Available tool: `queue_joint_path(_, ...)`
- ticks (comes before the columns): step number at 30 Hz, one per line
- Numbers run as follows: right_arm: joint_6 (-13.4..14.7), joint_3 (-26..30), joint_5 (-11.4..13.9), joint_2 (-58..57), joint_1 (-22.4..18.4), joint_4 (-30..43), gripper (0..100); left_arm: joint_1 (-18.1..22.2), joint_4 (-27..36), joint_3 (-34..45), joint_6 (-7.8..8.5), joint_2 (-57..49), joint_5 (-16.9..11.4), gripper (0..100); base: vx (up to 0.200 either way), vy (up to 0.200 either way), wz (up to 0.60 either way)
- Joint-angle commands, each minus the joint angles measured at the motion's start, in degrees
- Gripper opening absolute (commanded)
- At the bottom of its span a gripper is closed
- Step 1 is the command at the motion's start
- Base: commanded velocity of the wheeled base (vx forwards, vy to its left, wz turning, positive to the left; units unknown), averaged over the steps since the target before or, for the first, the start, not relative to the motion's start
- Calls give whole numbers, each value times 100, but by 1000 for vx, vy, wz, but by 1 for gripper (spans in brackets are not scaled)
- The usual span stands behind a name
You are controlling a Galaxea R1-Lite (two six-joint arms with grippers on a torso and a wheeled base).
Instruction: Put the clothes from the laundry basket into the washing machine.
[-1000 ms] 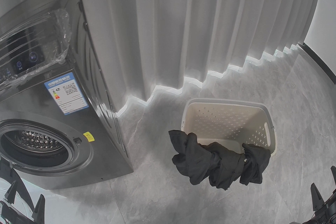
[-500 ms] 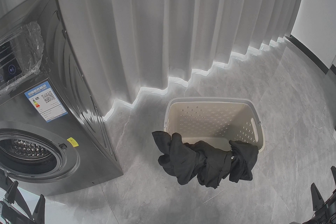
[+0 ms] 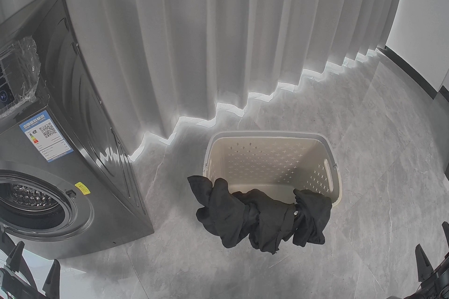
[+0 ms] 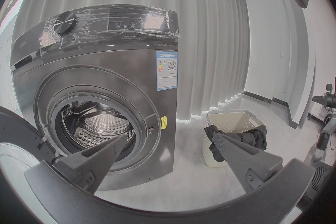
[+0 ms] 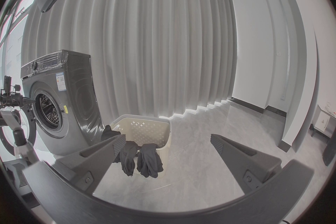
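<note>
- Both spread wide, empty: my left gripper (image 4: 168, 137), right gripper (image 5: 167, 137).
- Black crumpled garment (image 3: 255, 218) overhangs cream perforated plastic laundry basket (image 3: 269, 134): easy pickup.
- Grey front-loading washing machine (image 3: 93, 127): open for loading.
</note>
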Motion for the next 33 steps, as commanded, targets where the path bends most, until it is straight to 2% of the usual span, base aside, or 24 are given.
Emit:
queue_joint_path(1,-2,101,2,-93,0,-2,100,-2,0,92,-3,-86,4,100,0,0,0)
queue_joint_path(31,-73,101,2,-93,0,-2,100,-2,0,101,5,-86,4,100,0,0,0)
queue_joint_path(33,-73,101,2,-93,0,-2,100,-2,0,92,-12,-86,4,100,0,-200,0)
